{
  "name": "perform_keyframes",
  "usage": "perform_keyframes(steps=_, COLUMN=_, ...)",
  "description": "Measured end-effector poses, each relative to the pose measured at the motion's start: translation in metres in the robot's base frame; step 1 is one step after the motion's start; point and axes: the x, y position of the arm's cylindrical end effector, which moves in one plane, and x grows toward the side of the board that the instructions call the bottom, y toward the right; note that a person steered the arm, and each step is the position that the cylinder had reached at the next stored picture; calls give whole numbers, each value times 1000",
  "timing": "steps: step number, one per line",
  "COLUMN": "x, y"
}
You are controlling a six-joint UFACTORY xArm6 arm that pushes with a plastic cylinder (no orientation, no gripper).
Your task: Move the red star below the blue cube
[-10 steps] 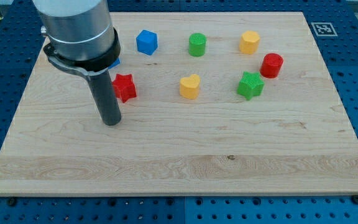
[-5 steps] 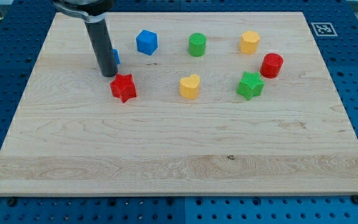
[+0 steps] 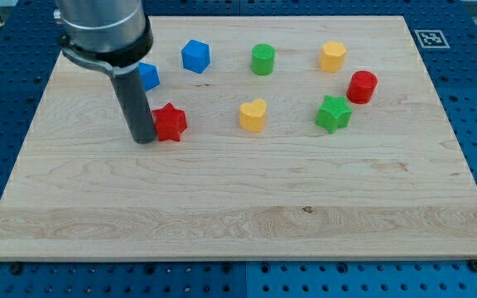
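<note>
The red star (image 3: 171,122) lies touching my tip (image 3: 144,139) on its right side, short of the spot below the blue cube (image 3: 195,55), which sits up and right. There is no gripper here, only a rod. Push rightward steadily through the star's centre. A second blue block (image 3: 148,76) sits just above; the yellow heart (image 3: 253,115) lies further right, so stop before it on the worktop (image 3: 222,215).

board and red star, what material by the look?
Pale wooden board: looks like unpainted light wood, with visible grain lines and plank seams, matte. Small red star block: probably plastic, uniform saturated colour, no grain, low sheen; can't confirm. My tip sits against its view-left side.
</note>
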Motion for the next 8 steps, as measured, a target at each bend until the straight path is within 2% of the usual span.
perform_keyframes(steps=1, x=2, y=31)
perform_keyframes(steps=3, x=-48, y=70)
perform_keyframes(steps=4, x=-54, y=69)
perform_keyframes(steps=6, x=-48, y=39)
perform_keyframes(steps=8, x=-17, y=22)
